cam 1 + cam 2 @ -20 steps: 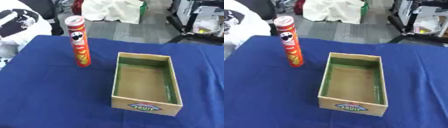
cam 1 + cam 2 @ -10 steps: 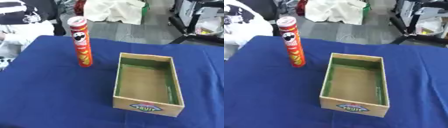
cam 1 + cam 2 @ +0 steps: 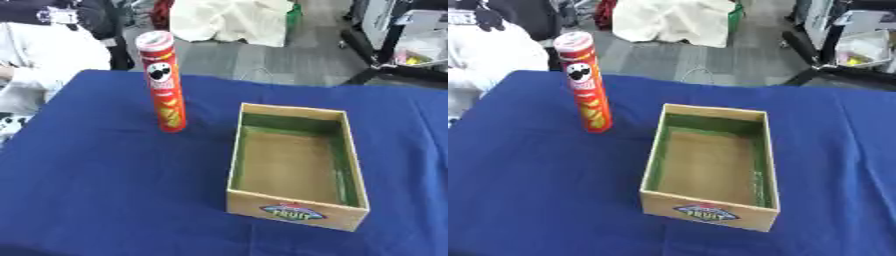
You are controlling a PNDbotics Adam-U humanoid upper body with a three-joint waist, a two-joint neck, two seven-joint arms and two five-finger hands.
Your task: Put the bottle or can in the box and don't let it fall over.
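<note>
Nearest on the blue table (image 3: 105,200) sits the cardboard box (image 3: 296,167), open at the top, its inside bare and lined green along the walls, a fruit label on its near end. Left of it and a little farther back stands the tall red can (image 3: 164,82), upright on the cloth, near the box but not touching it. Nothing is in the box yet, so the whole task lies ahead.

Of the robot's hands only the left shows, at the upper left of the left view, its fingers apart, but I cannot tell which arm will reach in.

The main risk, as I judge it, comes from the can's shape: it is tall and narrow, so a hand arriving from the side and brushing its upper part could tip it before any hold is made. A hold high on the can could let the bottom swing during the carry, and the base could catch the box's left wall on the way over. Set down tilted or let go early, it could topple inside, since it stands well above the walls. The cloth may also shift under a nudge.

Hard to make out: the small print on the box label, the far rim of the can's lid, and the blurred clutter on the floor beyond the table, where a white cloth heap (image 3: 229,19) and dark stands lie
</note>
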